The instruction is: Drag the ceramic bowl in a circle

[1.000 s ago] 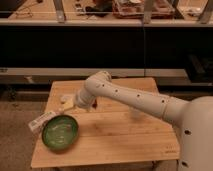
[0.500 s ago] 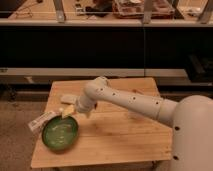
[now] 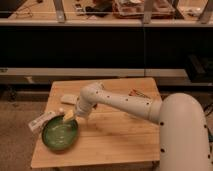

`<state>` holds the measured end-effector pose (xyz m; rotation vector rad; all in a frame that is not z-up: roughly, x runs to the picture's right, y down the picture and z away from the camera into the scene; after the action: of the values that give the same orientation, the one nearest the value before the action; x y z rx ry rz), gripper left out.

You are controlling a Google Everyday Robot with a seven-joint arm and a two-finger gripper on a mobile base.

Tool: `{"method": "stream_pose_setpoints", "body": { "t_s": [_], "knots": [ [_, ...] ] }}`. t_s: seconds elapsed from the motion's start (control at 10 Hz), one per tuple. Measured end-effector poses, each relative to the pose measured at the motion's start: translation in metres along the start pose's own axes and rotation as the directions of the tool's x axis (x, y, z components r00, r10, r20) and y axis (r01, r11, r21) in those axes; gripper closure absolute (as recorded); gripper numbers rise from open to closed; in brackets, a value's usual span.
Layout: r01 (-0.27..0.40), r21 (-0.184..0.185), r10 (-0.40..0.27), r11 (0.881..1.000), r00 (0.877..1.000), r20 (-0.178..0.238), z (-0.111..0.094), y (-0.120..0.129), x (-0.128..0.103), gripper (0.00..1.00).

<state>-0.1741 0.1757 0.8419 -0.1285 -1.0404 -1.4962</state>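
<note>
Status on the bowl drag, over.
Gripper at ceramic bowl's far-right rim. Bowl on table's front-left corner. White packet beside its left rim.

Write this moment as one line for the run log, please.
gripper: at far rim of bowl | bowl: upright on table, front corner, image left | grip: cannot tell

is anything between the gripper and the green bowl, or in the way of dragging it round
Nothing visible separates them: the gripper is at the ceramic bowl's upper-right rim. For the circle, a pale packet lies close beside the bowl's upper-left edge and would likely get pushed. The left edge of the table is also near.
</note>
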Motion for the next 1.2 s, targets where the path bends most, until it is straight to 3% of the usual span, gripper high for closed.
{"method": "stream_pose_setpoints", "body": {
  "t_s": [0.2,0.4,0.6,0.8,0.9,1.1,1.2],
  "knots": [
    [-0.023,-0.007,0.024,1.000,1.000,0.007,0.004,0.008,0.005,0.62],
    [-0.032,-0.023,0.032,0.999,0.999,0.012,0.006,0.012,0.009,0.71],
    [-0.038,-0.052,0.039,0.998,0.999,0.022,0.008,0.019,0.009,0.68],
    [-0.031,-0.078,0.033,0.997,0.999,0.031,0.012,0.022,0.009,0.53],
    [-0.024,-0.087,0.027,0.996,0.999,0.027,0.011,0.024,0.009,0.50],
    [-0.009,-0.100,0.009,0.995,1.000,0.003,0.004,0.025,0.012,0.58],
    [0.000,-0.109,-0.001,0.994,1.000,-0.011,-0.002,0.026,0.011,0.70]
  ]
}}
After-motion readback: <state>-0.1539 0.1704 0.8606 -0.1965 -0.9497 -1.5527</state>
